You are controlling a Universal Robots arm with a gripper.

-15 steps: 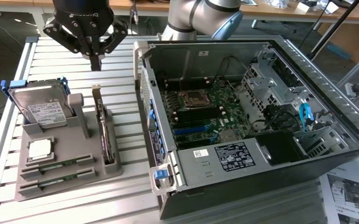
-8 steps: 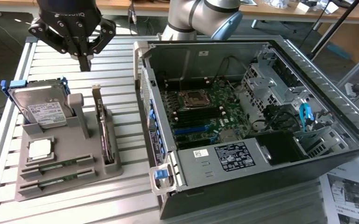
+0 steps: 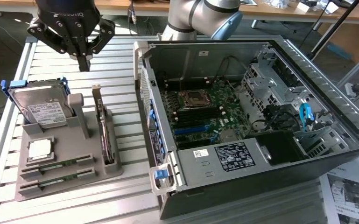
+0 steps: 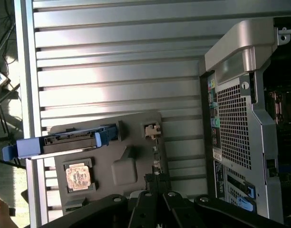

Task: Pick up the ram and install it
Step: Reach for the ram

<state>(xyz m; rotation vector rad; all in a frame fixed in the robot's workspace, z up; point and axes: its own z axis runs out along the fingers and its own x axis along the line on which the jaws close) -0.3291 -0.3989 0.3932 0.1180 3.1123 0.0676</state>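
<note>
The open computer case (image 3: 248,196) reaches nearest the camera. Beside it, on the exterior view's left, the gray holder (image 3: 73,186) has a ram stick (image 3: 56,164) and its twin (image 3: 59,178) lying in its near slots (neither lifted). The gripper (image 3: 83,63) hangs above the far left of the table (image 3: 123,70), beyond the holder's far end, fingers pressed together on nothing, well apart from both sticks. I judge the task barely begun: pickup and installation are both left.

arm: raised, wrist pointing straight down | gripper (image 3: 83,64): fingers pressed together, empty
</note>
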